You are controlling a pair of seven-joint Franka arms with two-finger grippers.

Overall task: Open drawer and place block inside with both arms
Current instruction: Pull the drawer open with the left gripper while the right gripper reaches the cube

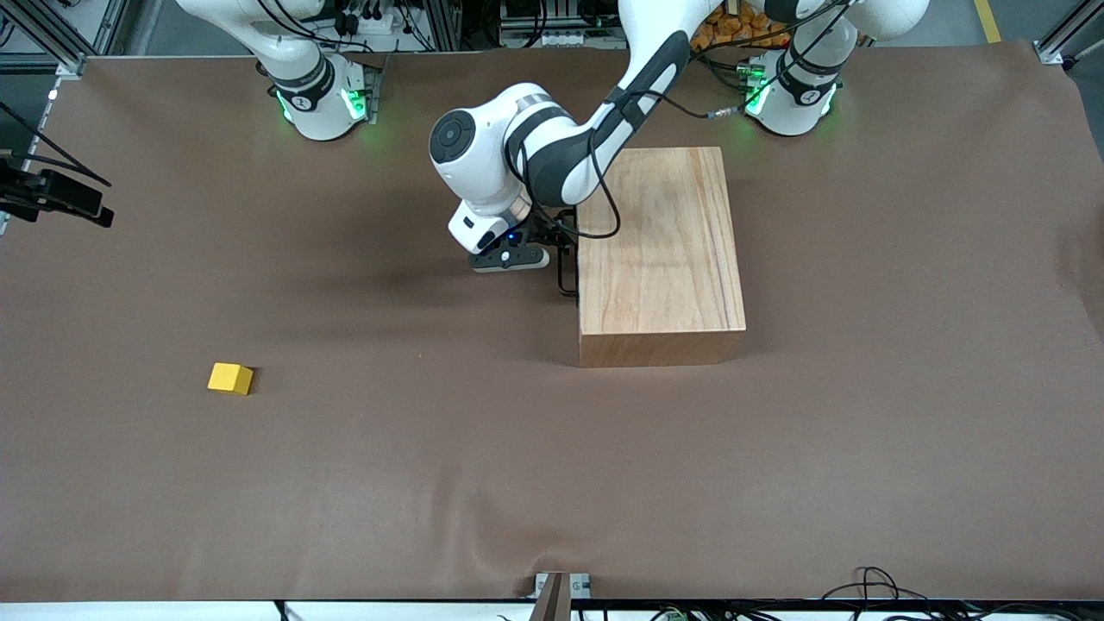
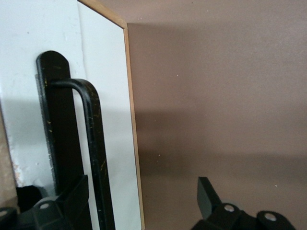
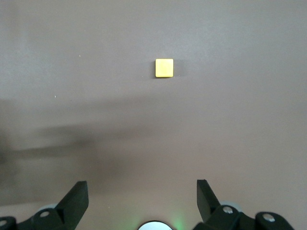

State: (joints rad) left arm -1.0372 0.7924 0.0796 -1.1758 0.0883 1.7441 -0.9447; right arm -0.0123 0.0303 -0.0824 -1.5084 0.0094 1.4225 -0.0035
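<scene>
Listing from the low edge of the front view upward, you have:

1. Block (image 1: 230,378): small yellow cube, alone on the brown table (image 1: 552,483), low in the frame toward the right arm's end. It sits well apart from the box and closer to the right arm's base (image 1: 323,95) than to the left arm's, so the pick looks to be the right arm's job.

2. Box (image 1: 660,250): plain wood, mid-frame, long axis running from near to far. Its drawer (image 2: 29,72) is shut, with the white front flush to the box and facing the right arm's end. You cannot see what is inside.

3. Handle (image 1: 565,272): black wire loop on the drawer front. Its bar runs along the panel, near to far.

4. Left gripper (image 1: 552,246): down at the handle, jaws spread wide and holding nothing. In the left wrist view the bar lies between the fingers (image 2: 67,203), just beside one of them. Closing would likely catch it, and your pull then goes straight toward the right arm's end.

5. Right gripper (image 3: 142,201): just visible at the left edge of the front view, waiting high over the bare table with its jaws apart and empty. The block shows ahead of them in the right wrist view.
</scene>
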